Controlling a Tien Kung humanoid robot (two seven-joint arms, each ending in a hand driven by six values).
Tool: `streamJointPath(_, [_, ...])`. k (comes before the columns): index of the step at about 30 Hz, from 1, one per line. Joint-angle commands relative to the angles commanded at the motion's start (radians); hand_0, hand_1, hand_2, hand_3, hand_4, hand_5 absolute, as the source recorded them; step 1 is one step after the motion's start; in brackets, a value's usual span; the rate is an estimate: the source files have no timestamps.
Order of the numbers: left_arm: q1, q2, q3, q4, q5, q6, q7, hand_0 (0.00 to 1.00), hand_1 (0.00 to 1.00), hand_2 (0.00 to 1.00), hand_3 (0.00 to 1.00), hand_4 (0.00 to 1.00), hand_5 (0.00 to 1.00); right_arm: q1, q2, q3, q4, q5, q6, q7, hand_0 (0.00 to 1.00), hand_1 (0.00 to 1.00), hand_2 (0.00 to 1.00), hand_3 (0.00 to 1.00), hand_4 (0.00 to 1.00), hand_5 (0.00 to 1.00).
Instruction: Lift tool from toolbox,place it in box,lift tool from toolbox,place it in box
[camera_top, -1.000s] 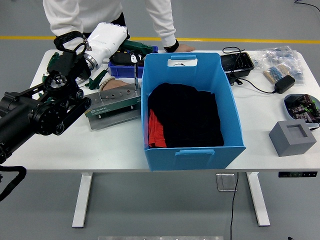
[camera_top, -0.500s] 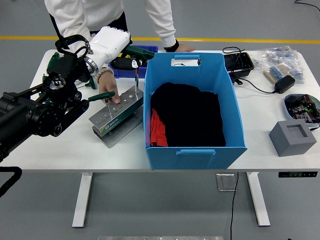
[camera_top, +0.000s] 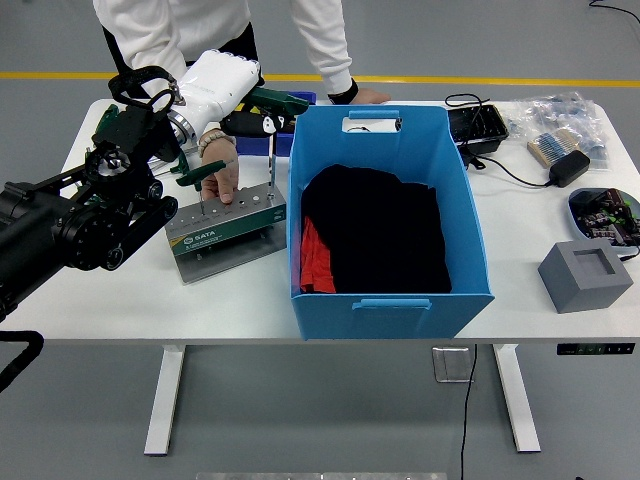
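The toolbox (camera_top: 228, 228), a grey metal block with a green label, sits flat on the table left of the blue box (camera_top: 470, 250). One screwdriver (camera_top: 271, 165) stands upright in its right end. A person's hand (camera_top: 223, 172) with a bead bracelet presses on the block's top and holds a green-handled tool (camera_top: 198, 171). My left arm (camera_top: 90, 225) reaches in from the left, and its hand (camera_top: 135, 100) hovers behind the block's right part. The blue box holds black cloth (camera_top: 375, 235) and something red (camera_top: 313, 258). My right arm is out of sight.
A small blue bin (camera_top: 250, 138) stands behind the toolbox. The person's other hand (camera_top: 365, 96) rests behind the blue box. To the right lie a black tray (camera_top: 475, 128), a power adapter (camera_top: 568, 168), bagged parts (camera_top: 560, 120) and a grey block (camera_top: 585, 277).
The toolbox, tipped up half a second ago, is back flat on the table. The person's hand has shifted slightly up with the green-handled tool. My left arm has barely moved.
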Motion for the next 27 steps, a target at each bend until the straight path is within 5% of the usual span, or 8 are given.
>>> streamJointPath(27, [-0.017, 0.029, 0.000, -0.114, 0.033, -0.007, 0.008, 0.268, 0.042, 0.057, 0.071, 0.561, 0.581, -0.001, -0.002, 0.008, 0.000, -0.008, 0.000, -0.001, 0.717, 0.711, 0.771, 0.621, 0.837, 0.748])
